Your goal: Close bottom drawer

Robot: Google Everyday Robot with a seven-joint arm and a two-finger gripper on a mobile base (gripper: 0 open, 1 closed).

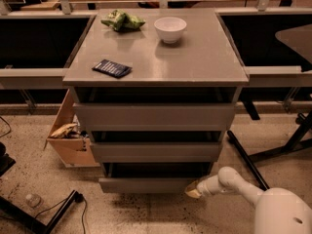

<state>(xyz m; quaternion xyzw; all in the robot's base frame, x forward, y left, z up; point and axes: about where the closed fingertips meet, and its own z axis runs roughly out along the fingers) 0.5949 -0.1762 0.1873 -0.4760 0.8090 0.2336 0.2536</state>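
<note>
Currently, gripper (194, 191): at 5 o'clock of frame, tip against right end of bottom drawer (146, 185) front.
Jaws: spread cannot be told.
Drawer: partly out.

Pincer (193, 191) at right end of bottom drawer (146, 185), bowl (170, 29) on cabinet top (200, 57)

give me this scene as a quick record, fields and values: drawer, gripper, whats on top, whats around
bottom drawer: lowest of three, looks nearly pushed in, dark gap above its front
gripper: low, at the right end of the bottom drawer's front, seemingly against it
cabinet top: white bowl, green bag, dark packet
floor left of cabinet: open cardboard box
</note>
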